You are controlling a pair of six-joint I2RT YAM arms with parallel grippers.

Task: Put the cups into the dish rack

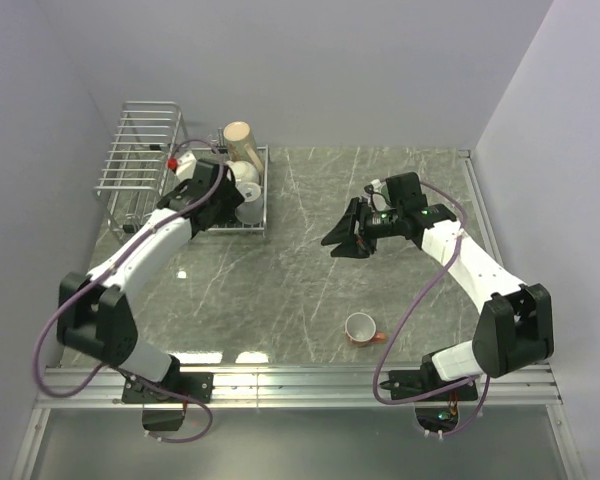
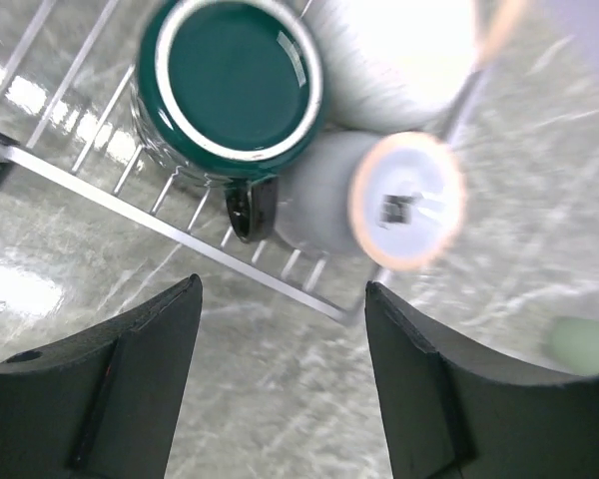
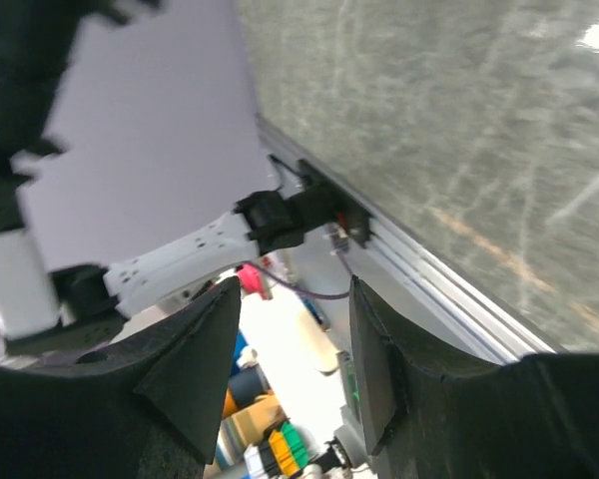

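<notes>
One cup, the small orange-red one (image 1: 360,328), is seen upright on the desk (image 1: 280,290), well apart from the dish rack (image 1: 140,112) and nearer the arm bases. The other cups in view, save a green one on the desk behind the right pincer, are already gathered in the rack's tray end, the taller beige mug (image 1: 238,135) at its far side and the dark green mug (image 2: 230,85) just inside its near rim. Fetching the orange-red cup is judged to be the step in hand. It is best taken by the right pincer (image 3: 294,284), which is half open and empty above the desk, between rack and cup. The pincer should be lowered straight over the cup's rim on the side away from the handle, one finger inside the white bowl and one outside, and closed gently so that the glazed wall is not let slip. The left pincer (image 2: 280,299), likewise parted with nothing held, hovers just over the rack's near corner by the dark green mug. It would be in the way of a delivery there unless drawn back. Little room is seen among the packed mugs, so a gap should be chosen before the cup is carried across.
</notes>
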